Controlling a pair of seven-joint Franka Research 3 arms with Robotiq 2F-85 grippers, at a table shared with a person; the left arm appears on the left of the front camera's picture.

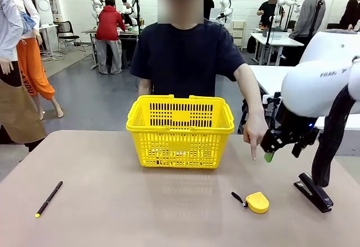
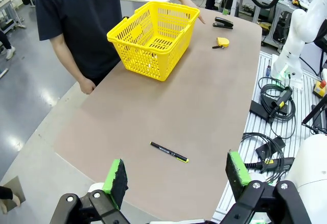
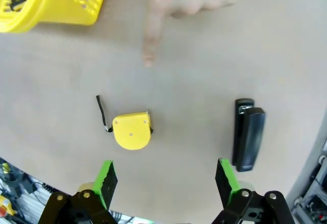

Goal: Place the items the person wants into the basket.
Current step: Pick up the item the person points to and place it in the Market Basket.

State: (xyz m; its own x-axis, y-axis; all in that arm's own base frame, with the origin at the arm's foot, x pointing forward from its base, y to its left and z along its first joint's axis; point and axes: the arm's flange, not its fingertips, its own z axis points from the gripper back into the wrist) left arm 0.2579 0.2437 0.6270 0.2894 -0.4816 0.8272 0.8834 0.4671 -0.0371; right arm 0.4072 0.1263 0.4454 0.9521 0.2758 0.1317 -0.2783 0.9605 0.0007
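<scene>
A small round yellow tape measure (image 1: pixel 257 202) (image 3: pixel 132 130) (image 2: pixel 222 42) with a black strap lies on the table at the right front. The person (image 1: pixel 185 55) in a dark T-shirt points a finger (image 1: pixel 253 150) (image 3: pixel 151 43) down toward it. The yellow basket (image 1: pixel 180 130) (image 2: pixel 153 38) stands mid-table at the far side, in front of the person. My right gripper (image 1: pixel 277 146) (image 3: pixel 166 180) hovers open above the table, right of the pointing hand, with the tape measure just ahead of its left finger. My left gripper (image 2: pixel 177 175) is open over the table's near-left edge.
A black stapler (image 1: pixel 314 191) (image 3: pixel 247 140) (image 2: pixel 223 23) lies at the right edge, right of the tape measure. A thin black pen (image 1: pixel 49 198) (image 2: pixel 169 152) with a yellow tip lies at the front left. Cables (image 2: pixel 273 106) lie coiled beside the table.
</scene>
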